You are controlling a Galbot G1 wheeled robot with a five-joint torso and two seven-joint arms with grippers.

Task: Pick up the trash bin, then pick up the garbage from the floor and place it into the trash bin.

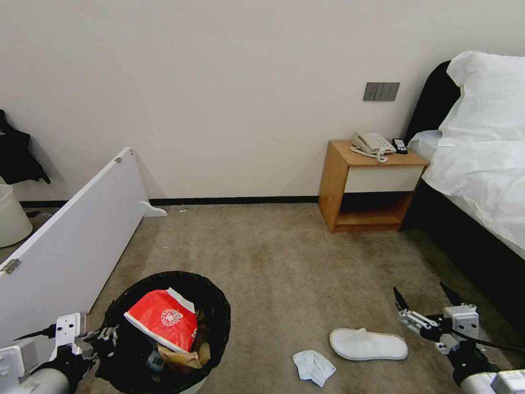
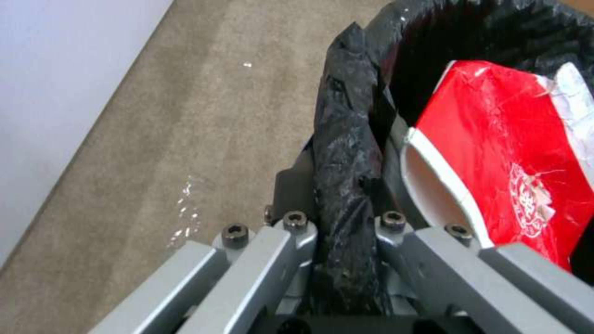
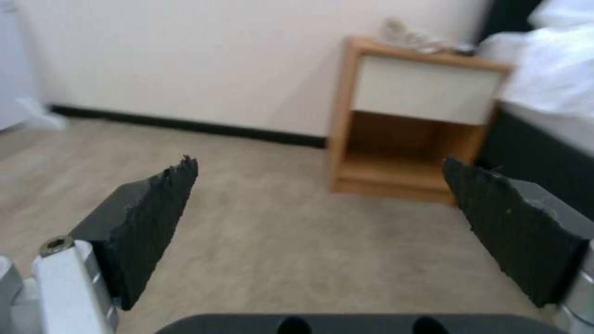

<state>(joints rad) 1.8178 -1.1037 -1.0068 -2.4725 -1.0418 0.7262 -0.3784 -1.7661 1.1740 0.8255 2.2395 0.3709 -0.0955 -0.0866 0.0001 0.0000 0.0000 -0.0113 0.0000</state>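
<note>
The trash bin (image 1: 213, 306), lined with a black bag, sits at the lower left of the head view, held off the carpet side by my left gripper (image 1: 109, 335), which is shut on its bagged rim (image 2: 346, 185). Inside lie a red-white packet (image 1: 164, 319) and a crumpled brown paper bag (image 1: 186, 358). On the floor (image 1: 273, 262) lie a white slipper (image 1: 368, 345) and a pale tissue (image 1: 313, 366). My right gripper (image 1: 424, 293) hangs open above the carpet, just right of the slipper, nothing between its fingers (image 3: 148, 222).
A white panel (image 1: 71, 246) leans along the left. A pale bucket (image 1: 11, 216) stands behind it. A wooden nightstand (image 1: 372, 186) with a phone sits against the wall, and a bed (image 1: 481, 180) runs down the right.
</note>
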